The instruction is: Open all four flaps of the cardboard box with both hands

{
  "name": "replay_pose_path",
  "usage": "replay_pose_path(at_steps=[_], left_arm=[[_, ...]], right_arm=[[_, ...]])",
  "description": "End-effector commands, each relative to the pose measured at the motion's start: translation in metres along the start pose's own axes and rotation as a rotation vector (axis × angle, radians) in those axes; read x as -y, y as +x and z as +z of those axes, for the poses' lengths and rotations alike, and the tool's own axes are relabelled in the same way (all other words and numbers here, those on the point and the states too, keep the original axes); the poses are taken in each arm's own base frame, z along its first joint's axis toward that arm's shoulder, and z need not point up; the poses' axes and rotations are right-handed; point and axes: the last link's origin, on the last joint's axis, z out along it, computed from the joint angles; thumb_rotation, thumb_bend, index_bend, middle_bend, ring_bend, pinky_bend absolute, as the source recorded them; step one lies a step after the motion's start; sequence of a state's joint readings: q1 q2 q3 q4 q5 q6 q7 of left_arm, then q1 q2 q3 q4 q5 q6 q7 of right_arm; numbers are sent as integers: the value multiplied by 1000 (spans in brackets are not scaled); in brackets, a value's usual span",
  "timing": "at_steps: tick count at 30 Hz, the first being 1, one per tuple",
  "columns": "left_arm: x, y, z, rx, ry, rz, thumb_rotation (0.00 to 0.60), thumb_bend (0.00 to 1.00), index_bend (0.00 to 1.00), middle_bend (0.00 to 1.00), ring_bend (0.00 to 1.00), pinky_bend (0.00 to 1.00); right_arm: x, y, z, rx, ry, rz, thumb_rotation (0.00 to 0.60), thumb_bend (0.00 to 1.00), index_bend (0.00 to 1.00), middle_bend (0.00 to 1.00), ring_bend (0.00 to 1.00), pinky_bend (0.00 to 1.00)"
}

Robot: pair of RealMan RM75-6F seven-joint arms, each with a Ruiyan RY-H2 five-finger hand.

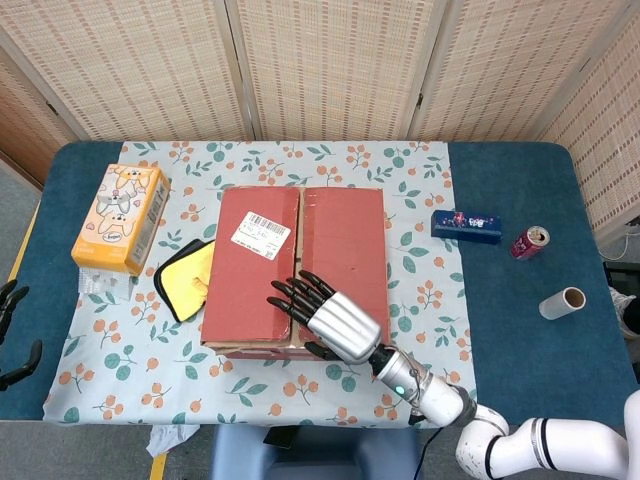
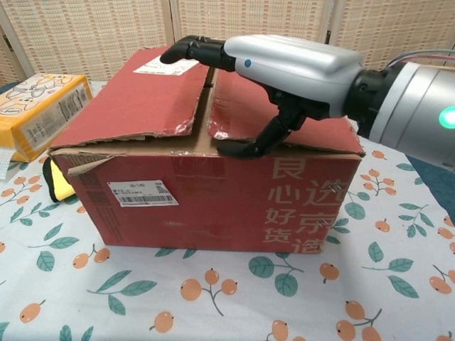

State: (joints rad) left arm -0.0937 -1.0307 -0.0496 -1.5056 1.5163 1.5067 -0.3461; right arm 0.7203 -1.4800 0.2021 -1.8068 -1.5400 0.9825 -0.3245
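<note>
- tissue box [image 1: 119, 218], orange, at the left
- yellow cloth [image 1: 186, 279] near it
- blue box [image 1: 466, 227]
- can [image 1: 528, 241]
- tape roll [image 1: 562, 302]

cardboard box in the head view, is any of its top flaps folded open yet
No, both top flaps of the cardboard box lie flat and closed, with the right robot hand spread over the seam near the front edge.

Silver-shelled right hand [image 2: 284, 67] with black fingers [image 2: 188, 50]; green light on its wrist.

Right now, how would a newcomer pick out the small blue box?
Start at the red cardboard box mid-table, then look right, past the floral cloth's edge. The flat dark-blue box lies there; unlike the red can and cardboard roll nearby, it is rectangular.
</note>
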Motion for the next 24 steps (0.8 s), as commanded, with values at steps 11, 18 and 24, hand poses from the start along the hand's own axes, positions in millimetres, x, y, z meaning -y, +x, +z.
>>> replay_pose_path(at_steps=[11, 18, 24], left_arm=[[1, 2, -1, 1, -7, -6, 600, 541, 0, 0, 0, 0], [1, 1, 0, 3, -7, 0, 600, 541, 0, 0, 0, 0], [-1, -3, 1, 14, -12, 16, 600, 541, 0, 0, 0, 0]], right_arm=[[-2, 0, 15, -27, -11, -26, 600, 345, 0, 0, 0, 0], [-2, 10, 6, -86, -13, -18, 600, 346, 0, 0, 0, 0], [-4, 29, -14, -168, -33, -53, 600, 346, 0, 0, 0, 0]])
